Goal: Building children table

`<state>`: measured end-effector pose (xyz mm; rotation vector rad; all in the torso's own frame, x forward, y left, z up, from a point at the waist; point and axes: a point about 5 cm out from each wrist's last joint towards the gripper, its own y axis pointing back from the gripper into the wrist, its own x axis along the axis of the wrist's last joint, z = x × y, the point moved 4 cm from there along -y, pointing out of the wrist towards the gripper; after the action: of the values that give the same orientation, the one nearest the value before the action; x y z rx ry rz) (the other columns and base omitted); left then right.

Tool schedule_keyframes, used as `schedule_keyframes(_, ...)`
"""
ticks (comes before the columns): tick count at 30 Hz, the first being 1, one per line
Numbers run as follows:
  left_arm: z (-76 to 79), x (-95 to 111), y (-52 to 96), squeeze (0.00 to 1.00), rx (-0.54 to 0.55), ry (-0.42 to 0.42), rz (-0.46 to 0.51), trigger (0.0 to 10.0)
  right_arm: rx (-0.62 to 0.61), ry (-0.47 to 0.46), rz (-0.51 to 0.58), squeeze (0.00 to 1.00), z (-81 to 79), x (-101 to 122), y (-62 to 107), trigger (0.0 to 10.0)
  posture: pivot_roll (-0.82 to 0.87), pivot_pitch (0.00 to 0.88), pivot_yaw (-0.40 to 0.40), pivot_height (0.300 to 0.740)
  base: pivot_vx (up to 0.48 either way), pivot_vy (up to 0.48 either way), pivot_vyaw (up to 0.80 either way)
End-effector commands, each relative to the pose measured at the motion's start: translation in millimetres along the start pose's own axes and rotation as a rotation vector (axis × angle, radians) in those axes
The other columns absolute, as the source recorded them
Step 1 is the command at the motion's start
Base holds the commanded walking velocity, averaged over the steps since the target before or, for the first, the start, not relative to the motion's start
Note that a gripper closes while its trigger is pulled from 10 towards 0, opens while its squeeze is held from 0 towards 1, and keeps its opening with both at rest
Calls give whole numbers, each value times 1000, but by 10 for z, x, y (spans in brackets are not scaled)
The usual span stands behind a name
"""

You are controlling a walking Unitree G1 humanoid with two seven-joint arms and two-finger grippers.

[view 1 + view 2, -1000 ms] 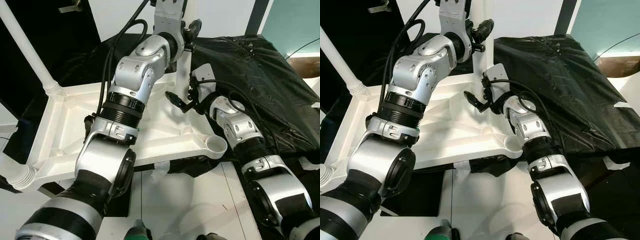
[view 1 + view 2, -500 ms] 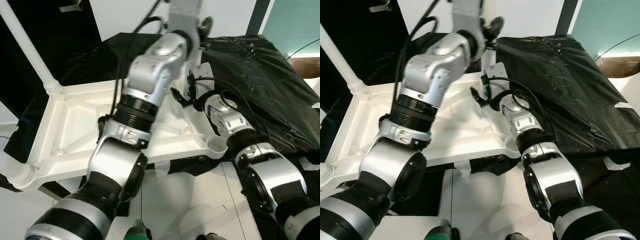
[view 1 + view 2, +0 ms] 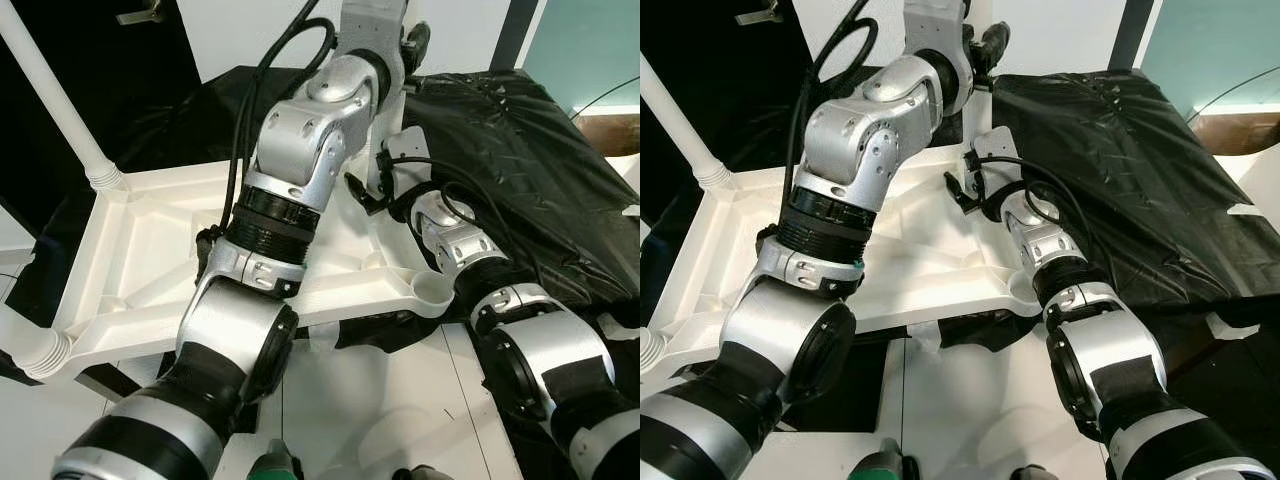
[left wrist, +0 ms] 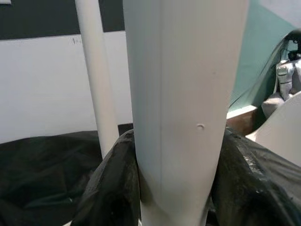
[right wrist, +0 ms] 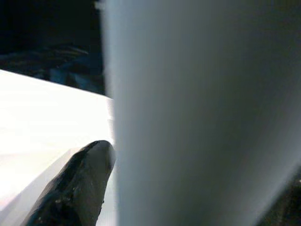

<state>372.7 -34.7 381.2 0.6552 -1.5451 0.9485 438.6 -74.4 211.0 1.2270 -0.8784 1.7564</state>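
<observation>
Reaching up toward the top centre of the head views, my left end effector [image 4: 176, 207] grips a white table leg [image 4: 183, 94]; in its wrist view the black fingers [image 4: 113, 188] press against either side of the tube, so it is closed on that leg. The leg rises near the far right corner of the white tabletop [image 3: 150, 260], which lies upside down across the left and middle of the frame with its ribbed underside showing. My silver left arm [image 3: 290, 170] crosses over the tabletop from lower left to upper centre.

My right end effector [image 3: 362, 195] sits just right of centre, low against the same leg near where it meets the tabletop. In its wrist view one black finger [image 5: 70, 188] lies beside the white tube; how far it is open I cannot tell.

Another white leg [image 3: 55, 95] stands at the upper left, screwed into the far left corner. An open round socket [image 3: 432, 292] shows at the near right corner. Black plastic sheeting [image 3: 520, 150] covers the surface at upper right, and white floor [image 3: 400, 400] fills the lower centre.
</observation>
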Motion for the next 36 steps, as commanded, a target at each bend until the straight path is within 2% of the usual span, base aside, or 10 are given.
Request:
schedule_keyframes(1,199,28,20,0,-79,25,1,10000,52,27,41,0,-95,116,-52,10000,68,0,0,740,0,0,0)
schedule_keyframes(2,203,26,21,0,-81,26,-1,10000,61,29,52,0,-106,129,-50,10000,68,0,0,740,0,0,0)
schedule_keyframes(3,201,18,17,0,-84,28,-4,10000,68,26,59,0,-114,136,-47,3255,68,0,0,740,0,0,0)
schedule_keyframes(4,198,13,14,0,-86,29,-6,10000,71,19,63,0,-116,136,-44,0,68,0,0,740,0,0,0)
schedule_keyframes(6,195,9,11,0,-86,29,-7,10000,72,15,63,0,-116,134,-43,0,68,0,0,740,0,0,0)
schedule_keyframes(7,195,7,10,0,-89,29,-8,10000,77,15,65,0,-119,132,-40,0,68,0,43,740,0,0,0)
schedule_keyframes(36,195,7,10,0,-89,29,-8,10000,77,15,65,0,-119,132,-40,0,68,0,43,740,0,0,0)
